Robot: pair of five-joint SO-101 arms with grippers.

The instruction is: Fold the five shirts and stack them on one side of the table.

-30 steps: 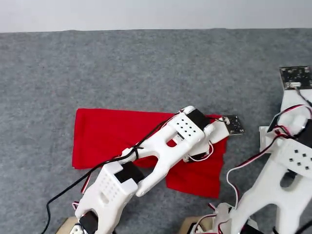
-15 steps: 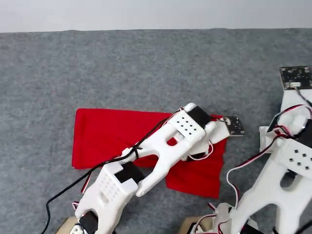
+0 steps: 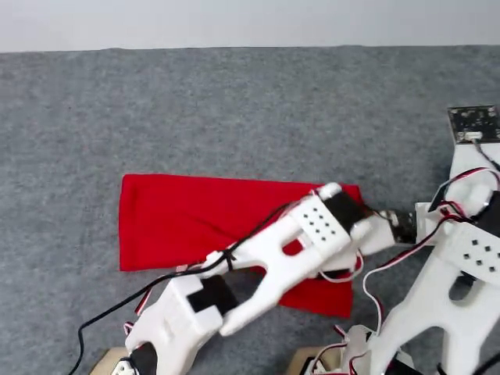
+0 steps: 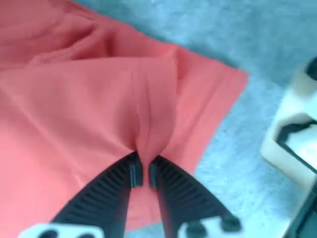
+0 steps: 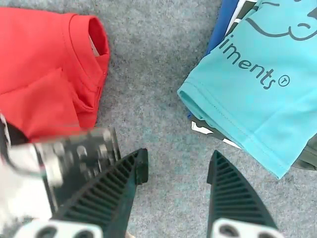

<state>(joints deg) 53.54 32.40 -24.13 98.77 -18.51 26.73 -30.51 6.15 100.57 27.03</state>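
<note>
A red shirt (image 3: pixel 180 219) lies flat on the grey table mat (image 3: pixel 234 101), its long side running left to right. My left arm (image 3: pixel 312 234) stretches across it to its right end. There my left gripper (image 4: pixel 141 171) is shut on a raised ridge of the red shirt (image 4: pixel 74 99). The right arm (image 3: pixel 461 266) stands at the right edge of the table. Its gripper (image 5: pixel 176 168) hangs open over bare mat, between the red shirt's collar end (image 5: pixel 39 54) and a folded teal shirt (image 5: pixel 257 74).
The teal shirt tops a pile with a blue shirt (image 5: pixel 225 20) and darker cloth (image 5: pixel 309 158) beneath it. The left arm's camera board (image 5: pixel 74 153) sits close beside my right gripper's fingers. Bare mat spreads behind and left of the red shirt.
My left gripper has moved right and slightly toward the front, and has closed on the red cloth. The shirt's right end is still about where it was. The right arm has not moved.
</note>
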